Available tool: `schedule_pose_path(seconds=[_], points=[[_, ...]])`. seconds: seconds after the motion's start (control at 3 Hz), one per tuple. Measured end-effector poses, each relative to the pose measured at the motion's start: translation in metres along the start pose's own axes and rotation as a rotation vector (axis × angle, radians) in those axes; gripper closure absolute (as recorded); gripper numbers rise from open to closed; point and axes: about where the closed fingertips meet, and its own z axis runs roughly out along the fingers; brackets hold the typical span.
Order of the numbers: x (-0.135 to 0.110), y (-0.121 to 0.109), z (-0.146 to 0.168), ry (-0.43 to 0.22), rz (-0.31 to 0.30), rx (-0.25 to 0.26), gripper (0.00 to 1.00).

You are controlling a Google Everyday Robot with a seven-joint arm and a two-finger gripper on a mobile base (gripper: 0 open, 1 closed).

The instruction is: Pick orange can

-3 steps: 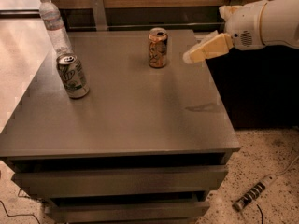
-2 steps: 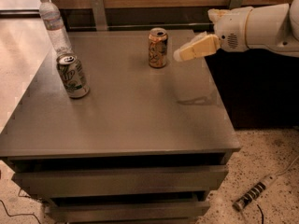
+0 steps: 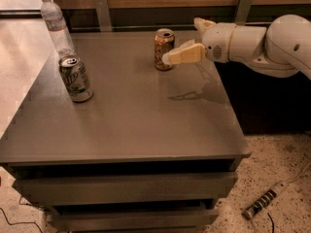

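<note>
At the far left, by the table's back corner, a clear plastic water bottle stands upright. Just in front of it is a green-and-white aluminium drink can, also upright. Both sit well apart from the target and have not shifted. The bare grey table top between them and the target holds nothing.

The orange can, a small aluminium one with an orange and cream label and a silver top, stands upright near the back edge, right of centre, where it stood a second ago.

What has changed is the cream-coloured gripper. It has travelled left from beyond the table's right edge, and its tip now sits just beside the orange can's right flank, about level with the can's top. Whether they touch is unclear. The claw is fully open, and it has hold of nothing. The approach looks nearly done, with the grasp still to come.

The white arm reaches in from the right above the table. On the speckled floor below lies a power strip, out of the way. Nothing blocks the path.
</note>
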Motion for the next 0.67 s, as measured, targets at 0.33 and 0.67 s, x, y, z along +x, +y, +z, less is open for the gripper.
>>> schedule_pose_path(seconds=[0.33,0.67], points=[[0.0,-0.009,0.007,-0.048,-0.008,0.001,0.0],[0.005,-0.029,0.009,-0.032,-0.014,0.058,0.0]])
